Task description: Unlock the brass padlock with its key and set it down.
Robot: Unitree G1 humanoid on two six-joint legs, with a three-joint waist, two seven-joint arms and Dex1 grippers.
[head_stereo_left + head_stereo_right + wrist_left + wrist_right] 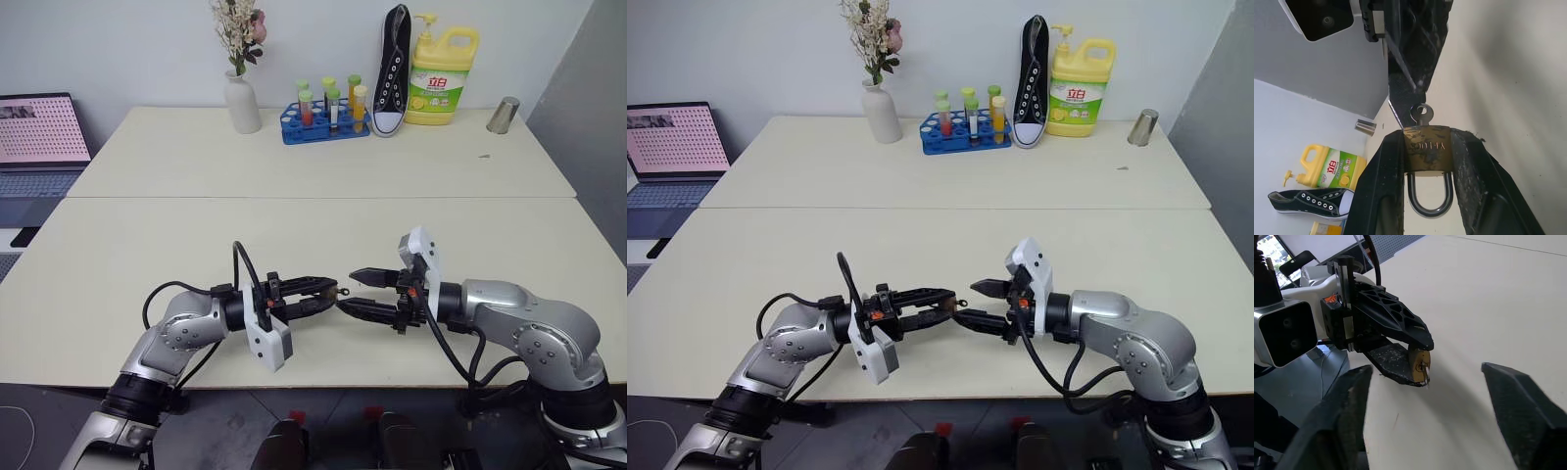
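Clamped between the left gripper's (328, 297) fingers, the brass padlock (1427, 149) hangs above the near table (118, 255), shackle still seated, key (1421, 114) standing in its keyway. Facing it, the right gripper (355, 293) has its jaws apart, close to the key, holding nothing. Risk: an off-centre closure could push the key askew or twist the padlock out of its clamp. Far back stand a vase (242, 103), tube rack (323, 124), shoe (391, 69), detergent bottle (443, 76), metal cup (504, 115) and laptop (37, 142); nothing obstructs.

Padlock (1426, 148) between left gripper's (328, 295) fingers, right gripper (356, 293) just beside
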